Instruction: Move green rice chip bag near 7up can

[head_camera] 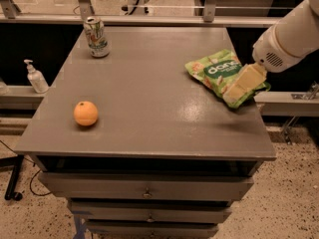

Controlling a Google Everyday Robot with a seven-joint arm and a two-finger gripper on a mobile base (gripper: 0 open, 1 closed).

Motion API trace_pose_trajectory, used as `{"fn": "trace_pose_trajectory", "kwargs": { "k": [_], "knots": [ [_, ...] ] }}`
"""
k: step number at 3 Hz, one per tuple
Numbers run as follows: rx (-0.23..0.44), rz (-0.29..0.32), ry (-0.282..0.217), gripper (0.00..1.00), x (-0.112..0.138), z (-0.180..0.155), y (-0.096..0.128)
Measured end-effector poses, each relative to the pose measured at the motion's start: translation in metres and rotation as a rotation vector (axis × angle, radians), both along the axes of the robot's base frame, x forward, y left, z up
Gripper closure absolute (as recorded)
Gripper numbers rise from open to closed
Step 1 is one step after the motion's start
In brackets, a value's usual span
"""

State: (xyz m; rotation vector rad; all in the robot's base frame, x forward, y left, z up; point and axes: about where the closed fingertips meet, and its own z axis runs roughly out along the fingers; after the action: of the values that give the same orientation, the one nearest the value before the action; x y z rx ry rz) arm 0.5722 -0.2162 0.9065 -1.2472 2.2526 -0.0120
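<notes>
Item 1. Worktop [149, 78]: grey, flat, seen from the front and above. We count three loose objects on it. Below its front edge we record a stack of drawers [147, 188] with small knobs.

Item 2. Green rice chip bag [215, 69]: bright green and crinkled, with a dark green logo patch carrying white lettering. It lies flat at the right side of the worktop, close to the right edge and about midway from front to back. Its lower right part is covered by item 4.

Item 3. 7up can [96, 36]: upright, with a silver top, at the far left corner of the worktop. It is well apart from the bag, with most of the worktop's width between them.

Item 4. Claw [235, 91]: pale yellow, on the end of a white arm [291, 36] that enters from the upper right. It slants down over the right half of the bag. We cannot tell whether it touches the bag, but it is fully open and has hold of nothing.

Item 5. Orange [85, 113]: round, near the front left of the worktop, apart from everything else.

Item 6. White pump bottle [35, 77]: off the worktop, on a ledge to its left.
</notes>
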Motion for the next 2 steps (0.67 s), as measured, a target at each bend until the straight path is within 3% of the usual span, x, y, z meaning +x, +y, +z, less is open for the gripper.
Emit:
{"fn": "trace_pose_trajectory", "kwargs": {
  "k": [1, 2],
  "knots": [
    [0.051, -0.044, -0.009, 0.00, 0.018, -0.022, -0.003],
    [0.091, -0.063, -0.029, 0.16, 0.027, -0.033, -0.005]
  ]
}}
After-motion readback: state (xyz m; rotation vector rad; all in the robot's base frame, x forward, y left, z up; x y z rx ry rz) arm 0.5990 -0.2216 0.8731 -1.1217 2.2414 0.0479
